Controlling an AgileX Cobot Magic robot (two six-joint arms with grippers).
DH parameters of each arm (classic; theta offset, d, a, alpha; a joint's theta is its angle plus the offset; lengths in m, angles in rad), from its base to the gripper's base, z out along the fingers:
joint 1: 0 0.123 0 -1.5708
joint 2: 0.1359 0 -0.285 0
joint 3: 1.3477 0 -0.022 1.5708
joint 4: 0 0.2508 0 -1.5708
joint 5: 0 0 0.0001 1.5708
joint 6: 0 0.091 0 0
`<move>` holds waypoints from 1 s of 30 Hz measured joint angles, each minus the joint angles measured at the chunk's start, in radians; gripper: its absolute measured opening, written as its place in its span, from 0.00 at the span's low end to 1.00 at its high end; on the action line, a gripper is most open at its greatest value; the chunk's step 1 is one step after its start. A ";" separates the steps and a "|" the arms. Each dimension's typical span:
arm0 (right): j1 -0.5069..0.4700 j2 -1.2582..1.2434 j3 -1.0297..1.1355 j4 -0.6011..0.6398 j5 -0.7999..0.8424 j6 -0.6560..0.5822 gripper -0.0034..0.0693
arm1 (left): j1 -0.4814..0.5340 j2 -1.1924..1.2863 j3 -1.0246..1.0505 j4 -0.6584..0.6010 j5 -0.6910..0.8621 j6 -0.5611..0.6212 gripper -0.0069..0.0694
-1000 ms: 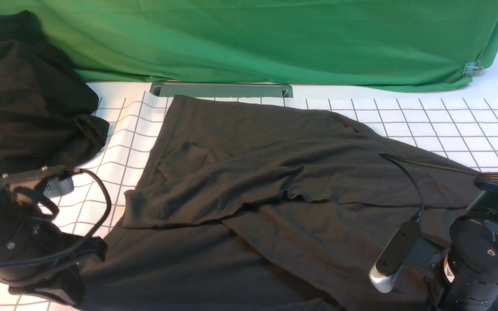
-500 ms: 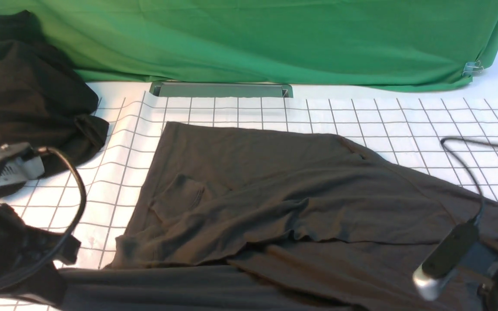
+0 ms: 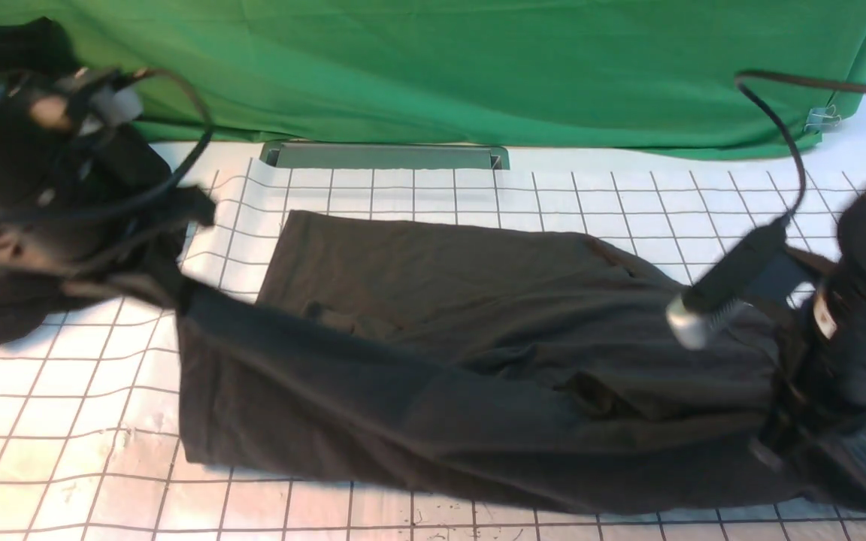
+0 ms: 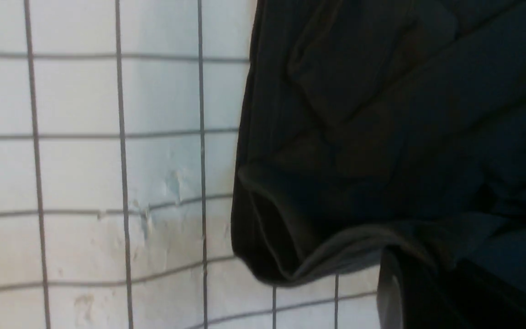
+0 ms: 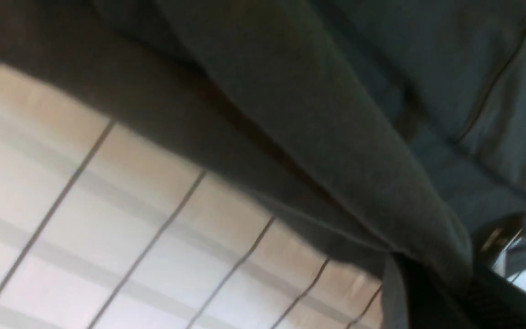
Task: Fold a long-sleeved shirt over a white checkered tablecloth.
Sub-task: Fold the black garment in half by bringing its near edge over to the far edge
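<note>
The long-sleeved shirt (image 3: 463, 353) lies across the middle of the white checkered tablecloth (image 3: 57, 421). Its near edge is raised in a taut band between the two arms, probably so it folds over as one straight line. Left gripper (image 4: 404, 274): clenched on the shirt's corner at 9 o'clock, wrist high. Right gripper (image 5: 423, 274): clenched on the near edge at 4 o'clock, wrist raised.
</note>
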 joint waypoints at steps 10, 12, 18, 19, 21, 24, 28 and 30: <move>-0.153 0.229 -0.209 -0.003 -0.038 -0.027 0.09 | 0.000 0.331 -0.393 -0.015 0.034 -0.010 0.11; -0.165 0.261 -0.231 -0.003 -0.046 -0.027 0.09 | 0.000 0.368 -0.435 -0.017 0.039 -0.016 0.11; -0.205 0.383 -0.346 -0.002 -0.086 -0.028 0.12 | 0.000 0.538 -0.622 -0.018 0.046 -0.054 0.11; -0.210 0.407 -0.369 -0.003 -0.093 -0.029 0.13 | 0.000 0.564 -0.649 -0.018 0.046 -0.061 0.11; -0.215 0.437 -0.410 -0.004 -0.100 -0.034 0.15 | 0.000 0.611 -0.692 -0.018 0.048 -0.083 0.11; -0.221 0.493 -0.471 -0.008 -0.123 -0.046 0.17 | 0.000 0.673 -0.752 -0.014 0.047 -0.120 0.11; -0.227 0.528 -0.500 -0.012 -0.171 -0.047 0.21 | 0.000 0.727 -0.789 -0.006 0.034 -0.147 0.11; -0.230 0.543 -0.505 -0.015 -0.217 -0.048 0.26 | 0.000 0.749 -0.799 -0.005 0.011 -0.161 0.11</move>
